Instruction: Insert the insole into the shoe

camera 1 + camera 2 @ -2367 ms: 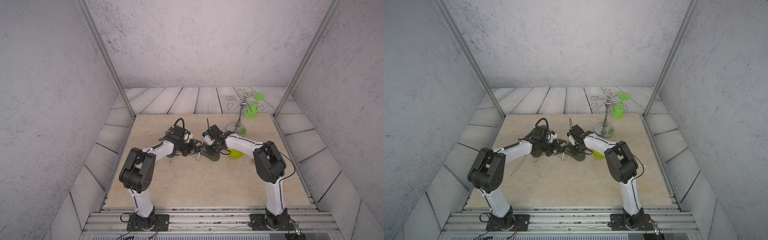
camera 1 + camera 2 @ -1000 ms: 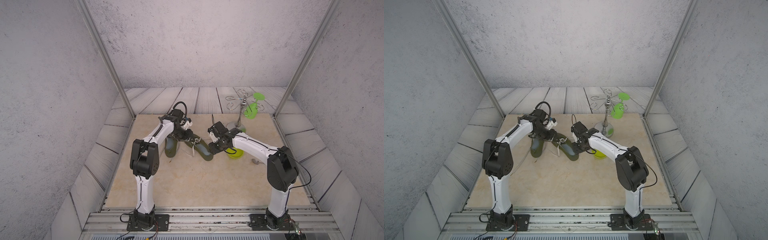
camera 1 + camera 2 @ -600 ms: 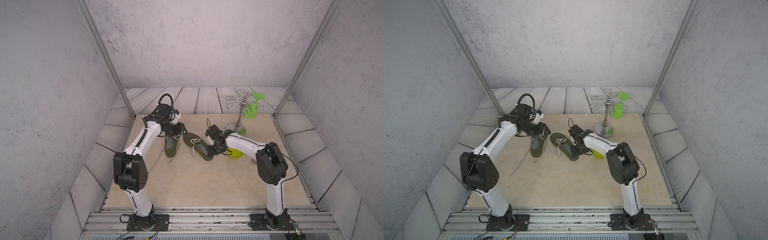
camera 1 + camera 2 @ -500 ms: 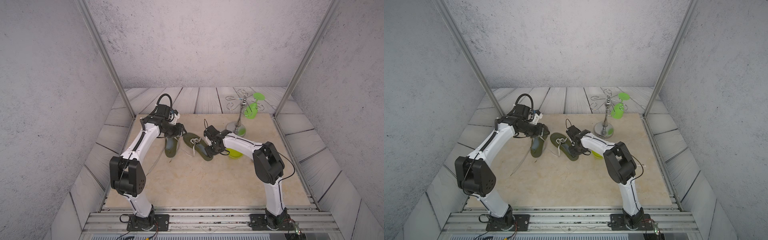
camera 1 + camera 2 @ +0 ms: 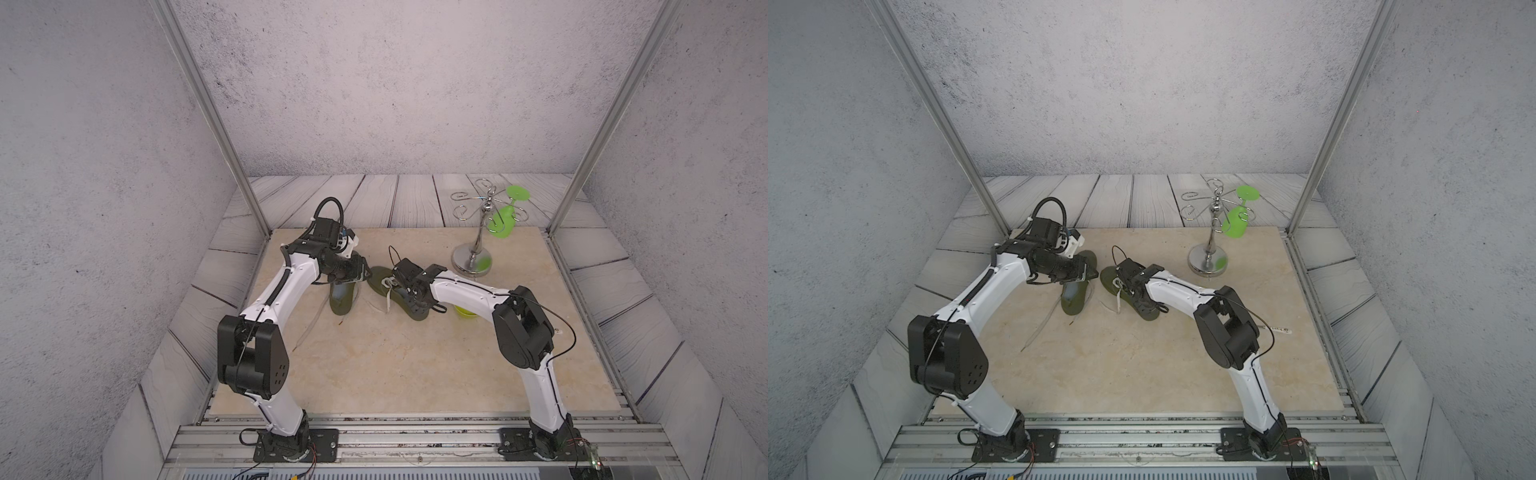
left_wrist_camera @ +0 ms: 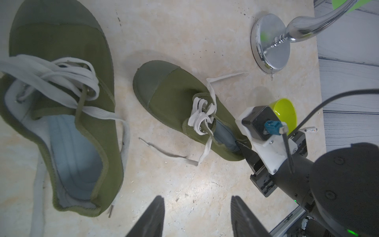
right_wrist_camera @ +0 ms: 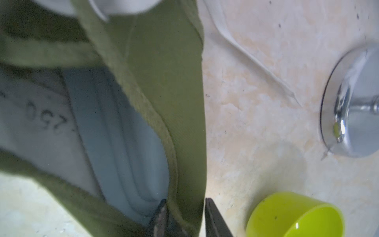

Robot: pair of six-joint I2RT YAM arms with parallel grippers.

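Two green canvas shoes lie side by side on the table (image 5: 374,365), toes toward the back wall. The shoe on the right (image 6: 180,102) has a blue-grey insole (image 7: 123,133) lying inside it, reaching back to the heel; the shoe on the left (image 6: 61,123) shows a similar liner (image 6: 75,153). The right gripper (image 7: 185,200) is drawn narrow at the heel end of the shoe on the right, one finger inside against the insole and one outside, pinching the canvas side wall between them. The left gripper (image 6: 196,197) hovers with its jaws wide and nothing between them, above bare table close to the shoes' heels. A yellow-green cup (image 7: 295,215) and a chrome stand (image 5: 471,264) sit just beyond. Insertion appears largely done: the insole is within the shoe's opening. Whether its front lies flat under the laces is hidden, so final seating and release seem to remain.
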